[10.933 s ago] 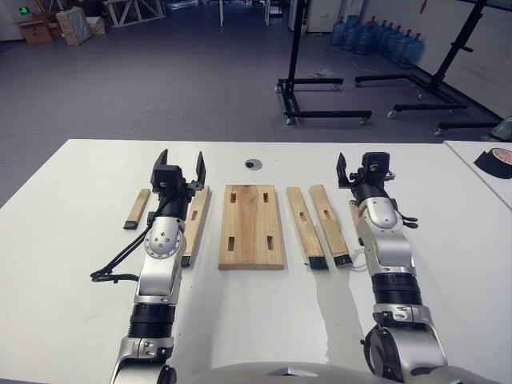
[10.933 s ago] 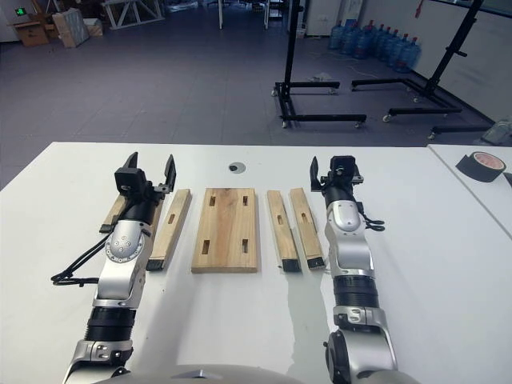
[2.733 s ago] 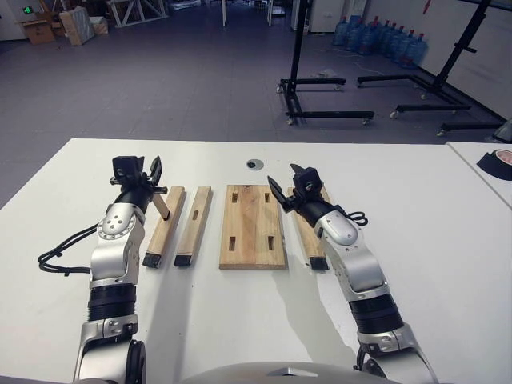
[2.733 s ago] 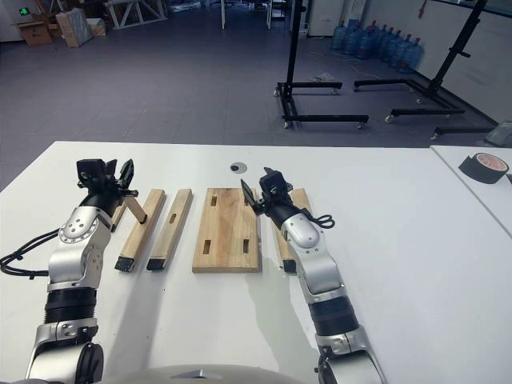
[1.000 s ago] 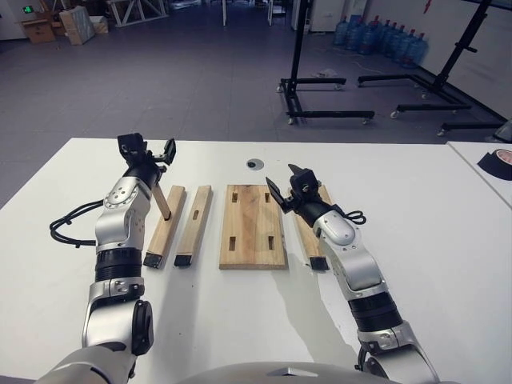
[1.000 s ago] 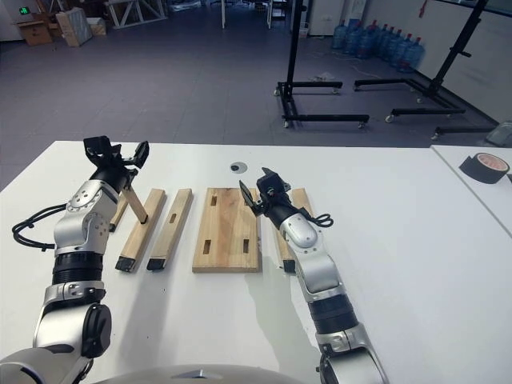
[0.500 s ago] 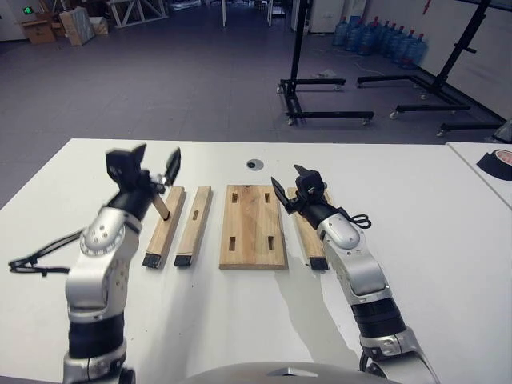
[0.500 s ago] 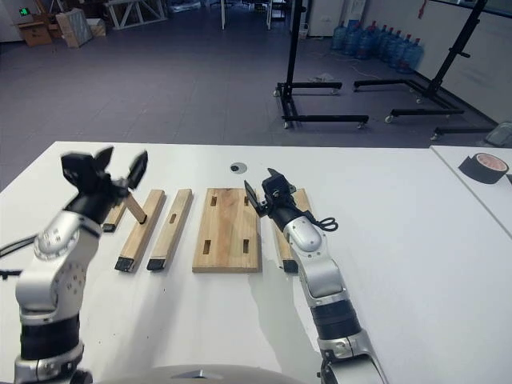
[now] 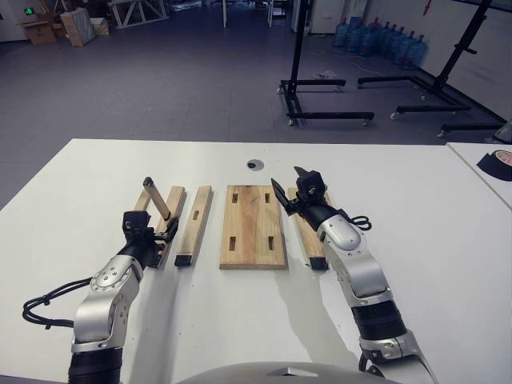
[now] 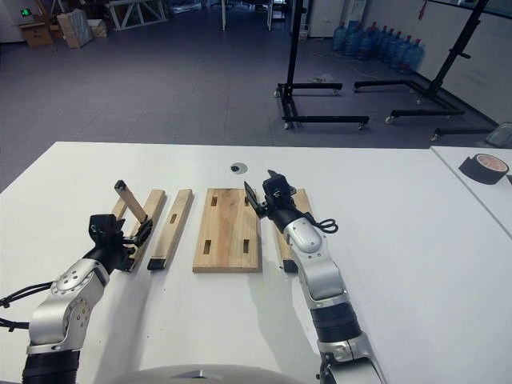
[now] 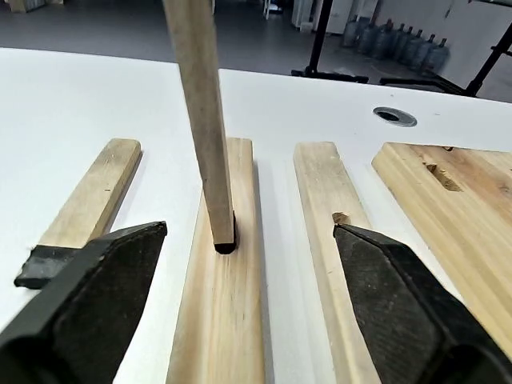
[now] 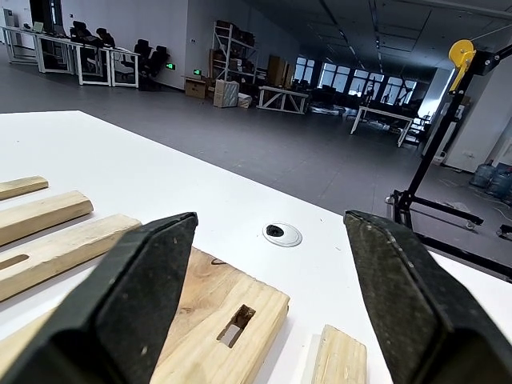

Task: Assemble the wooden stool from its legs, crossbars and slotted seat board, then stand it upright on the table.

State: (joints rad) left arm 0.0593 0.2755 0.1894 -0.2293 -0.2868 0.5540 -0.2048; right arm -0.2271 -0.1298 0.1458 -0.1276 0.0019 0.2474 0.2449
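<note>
The slotted seat board (image 9: 252,226) lies flat in the middle of the table. To its left lie two legs (image 9: 194,222); the outer leg (image 11: 220,312) has a crossbar (image 9: 157,198) standing tilted in its slot. A second short crossbar (image 11: 86,200) lies flat farther left. My left gripper (image 9: 150,229) is open, low over the table at the near end of that outer leg, its fingers (image 11: 88,296) on either side of it without touching it. My right gripper (image 9: 293,190) is open above the board's far right edge, over a right-hand leg (image 9: 310,238) that my arm partly hides.
A round cable hole (image 9: 254,164) sits in the table behind the board. A black tape roll (image 9: 494,162) lies on the neighbouring table at far right. Bare white table (image 9: 240,320) stretches in front of the parts and to both sides.
My left gripper has dropped from beside the crossbar's top and pulled back toward me, low by the leg's near end. The crossbar stays standing in the slot. The right arm moved sideways toward the board.
</note>
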